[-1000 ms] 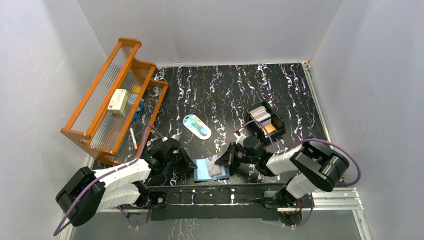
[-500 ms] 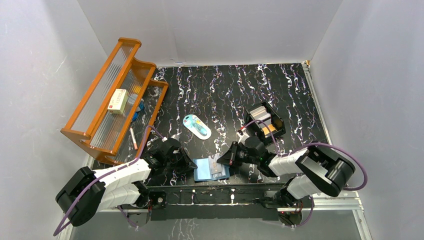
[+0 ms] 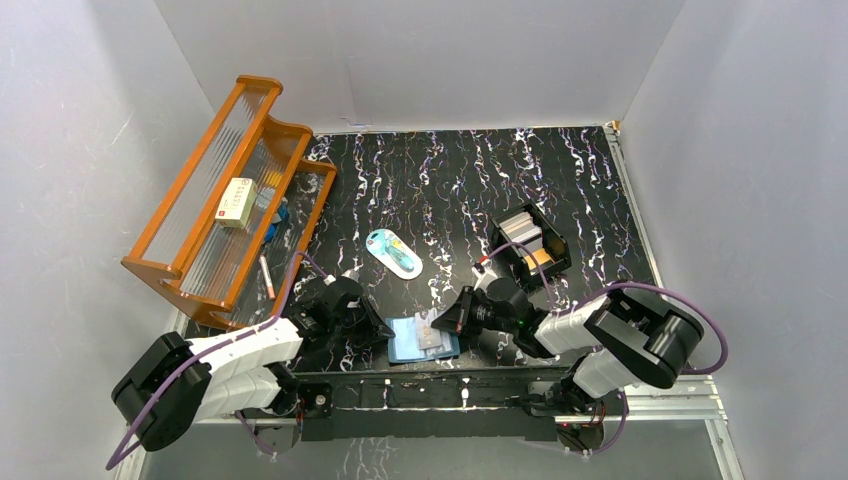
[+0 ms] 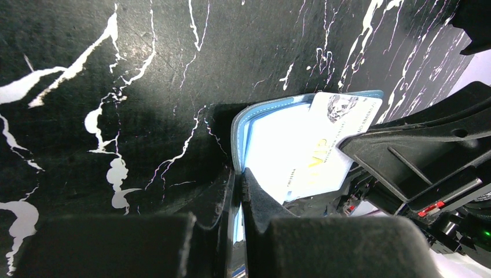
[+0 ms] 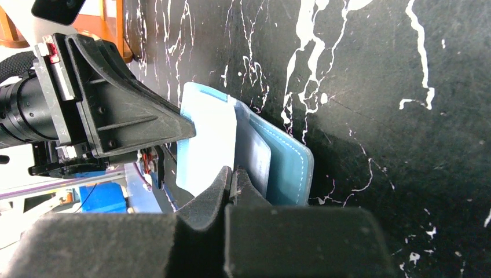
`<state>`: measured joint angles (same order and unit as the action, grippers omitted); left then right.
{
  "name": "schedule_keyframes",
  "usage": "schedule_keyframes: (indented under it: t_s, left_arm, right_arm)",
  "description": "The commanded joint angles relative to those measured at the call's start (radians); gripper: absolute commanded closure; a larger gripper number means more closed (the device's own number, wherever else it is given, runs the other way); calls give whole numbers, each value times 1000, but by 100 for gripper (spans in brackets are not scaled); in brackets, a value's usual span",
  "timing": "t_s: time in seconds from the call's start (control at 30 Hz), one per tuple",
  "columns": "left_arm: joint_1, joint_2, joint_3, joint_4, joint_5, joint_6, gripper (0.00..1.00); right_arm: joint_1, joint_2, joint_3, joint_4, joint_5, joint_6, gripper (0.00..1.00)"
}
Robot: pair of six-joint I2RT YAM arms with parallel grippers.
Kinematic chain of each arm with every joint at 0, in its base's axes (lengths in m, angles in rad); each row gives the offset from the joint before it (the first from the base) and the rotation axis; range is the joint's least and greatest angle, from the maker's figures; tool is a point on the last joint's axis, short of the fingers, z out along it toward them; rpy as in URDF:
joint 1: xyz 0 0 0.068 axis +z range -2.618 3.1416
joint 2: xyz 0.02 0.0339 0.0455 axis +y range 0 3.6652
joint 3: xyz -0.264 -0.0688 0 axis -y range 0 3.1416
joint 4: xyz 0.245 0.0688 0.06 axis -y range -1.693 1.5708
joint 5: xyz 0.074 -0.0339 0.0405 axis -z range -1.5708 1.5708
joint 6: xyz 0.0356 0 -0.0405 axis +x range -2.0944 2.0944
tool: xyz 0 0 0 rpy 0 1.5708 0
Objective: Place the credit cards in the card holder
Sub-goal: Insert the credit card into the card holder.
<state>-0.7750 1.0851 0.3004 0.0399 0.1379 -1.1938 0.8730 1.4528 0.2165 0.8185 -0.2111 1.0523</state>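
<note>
We see the card holder [image 3: 422, 340] lying open at the 6 o'clock edge of the table [image 3: 450, 180]. The left gripper [image 3: 383, 330] is clenched on its 9 o'clock edge. The right gripper [image 3: 440, 322], at 3 o'clock, is clenched on 1 pale credit card [image 4: 324, 139] lying on the holder's inner face. More cards [image 3: 522, 228] stand in the black box [image 3: 545, 262] at 2 o'clock

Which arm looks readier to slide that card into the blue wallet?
Right, probably. The right hand grips the credit card over the open card holder; the left hand is occupied pinching the holder's edge to steady it.
</note>
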Motion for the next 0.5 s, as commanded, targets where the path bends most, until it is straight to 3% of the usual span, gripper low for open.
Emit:
schedule_keyframes:
  t_s: [0.0, 0.47]
  left_arm:
    - [-15, 2, -11, -5, -13, -14, 100]
    - [-28, 6, -8, -3, -33, -36, 100]
  right_arm:
    - [22, -33, -22, -25, 17, -9, 100]
    - [64, -72, -41, -70, 44, 24, 100]
